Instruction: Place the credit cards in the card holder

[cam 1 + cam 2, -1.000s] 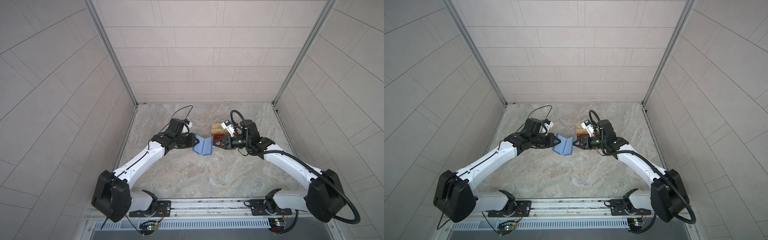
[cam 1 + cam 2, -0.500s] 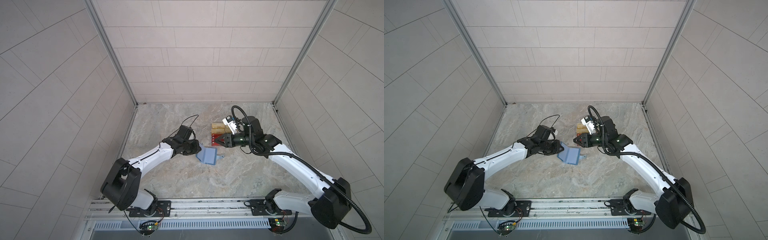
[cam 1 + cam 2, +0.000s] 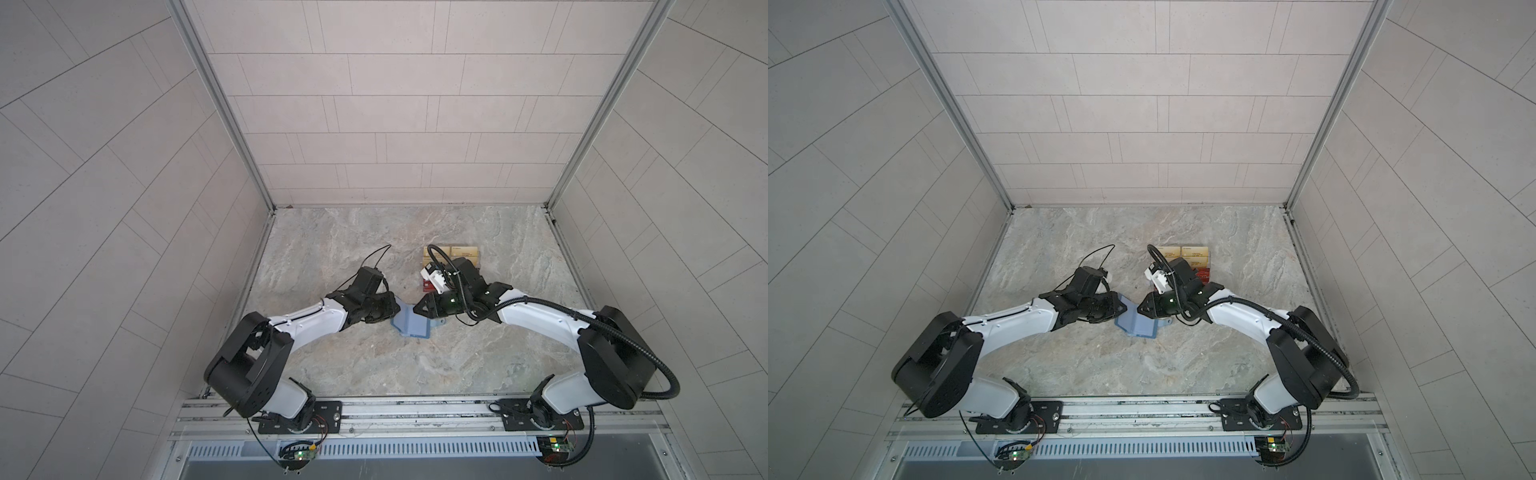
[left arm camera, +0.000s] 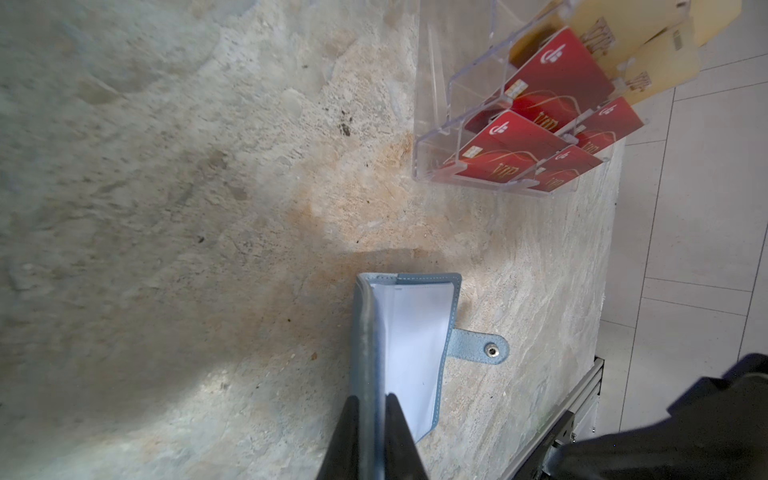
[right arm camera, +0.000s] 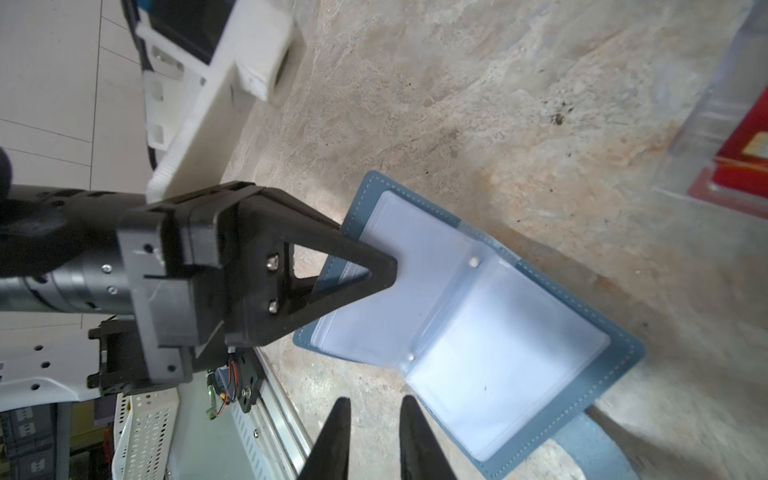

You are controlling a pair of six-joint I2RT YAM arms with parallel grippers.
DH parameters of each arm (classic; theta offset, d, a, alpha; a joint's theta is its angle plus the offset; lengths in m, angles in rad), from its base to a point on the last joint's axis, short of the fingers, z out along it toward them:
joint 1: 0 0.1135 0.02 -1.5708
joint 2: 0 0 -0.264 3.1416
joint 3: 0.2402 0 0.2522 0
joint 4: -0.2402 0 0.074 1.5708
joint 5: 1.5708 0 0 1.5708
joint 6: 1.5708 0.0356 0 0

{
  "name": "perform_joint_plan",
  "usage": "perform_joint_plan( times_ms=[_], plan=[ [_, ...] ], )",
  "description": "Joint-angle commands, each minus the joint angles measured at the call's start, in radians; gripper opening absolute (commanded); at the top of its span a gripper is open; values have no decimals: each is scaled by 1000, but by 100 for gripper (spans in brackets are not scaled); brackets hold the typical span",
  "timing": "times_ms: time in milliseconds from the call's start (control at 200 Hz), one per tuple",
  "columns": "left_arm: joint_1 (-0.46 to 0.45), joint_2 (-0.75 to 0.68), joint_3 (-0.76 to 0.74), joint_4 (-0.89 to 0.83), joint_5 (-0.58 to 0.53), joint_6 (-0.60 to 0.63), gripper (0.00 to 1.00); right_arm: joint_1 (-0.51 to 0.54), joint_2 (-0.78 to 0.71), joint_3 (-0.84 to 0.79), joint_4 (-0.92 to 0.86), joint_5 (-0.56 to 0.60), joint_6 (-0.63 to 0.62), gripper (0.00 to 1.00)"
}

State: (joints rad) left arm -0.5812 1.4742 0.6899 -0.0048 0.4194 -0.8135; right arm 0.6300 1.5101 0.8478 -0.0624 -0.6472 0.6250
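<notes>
Right wrist view: card holder (image 5: 478,332) lies open on the marble table (image 5: 540,104), clear sleeves facing up and empty. Left gripper (image 5: 395,266) pinches one cover at its outer edge. The left wrist view confirms this: fingers (image 4: 401,440) are clamped on the blue cover, which stands up off the table. Right gripper (image 5: 372,401) hangs just beside the holder's other cover, jaws narrowly apart with nothing between them. Credit cards (image 4: 494,158) sit in a clear rack (image 4: 432,104) near the holder, on its far side, with gold cards (image 4: 665,70) behind the red. Step, as I read it: opening and steadying the holder; no card is in it yet. The next move likely calls for the right gripper to stay at the holder and move in toward the cover by the left gripper, with the left holding a sleeve mouth exposed. Marble is mottled grey-tan with dark specks; pale tiled walls (image 3: 395,116) close it in on three sides.
</notes>
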Motion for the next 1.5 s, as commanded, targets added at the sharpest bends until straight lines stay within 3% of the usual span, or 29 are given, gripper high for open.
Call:
perform_joint_plan(
  times_ms=[0,175,330,395,611,721,966,1282,1497],
  plan=[
    [-2,18,-30,74,13,-13,5,11,46,-25,95,31,-7,23],
    [26,44,-53,79,38,5,17,11,156,-59,182,18,1,18],
    [51,-9,-34,-42,-15,75,46,11,200,-41,162,8,-34,17],
    [55,-28,-3,-133,-56,124,49,11,219,-26,139,10,-50,17],
    [22,-122,111,-380,-198,218,48,18,189,-19,111,23,-54,16],
    [0,-155,156,-437,-153,202,42,33,192,16,91,17,-47,17],
    [-12,-209,147,-385,-44,93,27,68,298,101,158,-29,10,16],
    [-75,-106,58,-128,27,-27,24,3,280,72,227,-50,90,14],
    [-83,18,33,-72,15,0,22,-13,210,31,166,-39,70,15]
  ],
)
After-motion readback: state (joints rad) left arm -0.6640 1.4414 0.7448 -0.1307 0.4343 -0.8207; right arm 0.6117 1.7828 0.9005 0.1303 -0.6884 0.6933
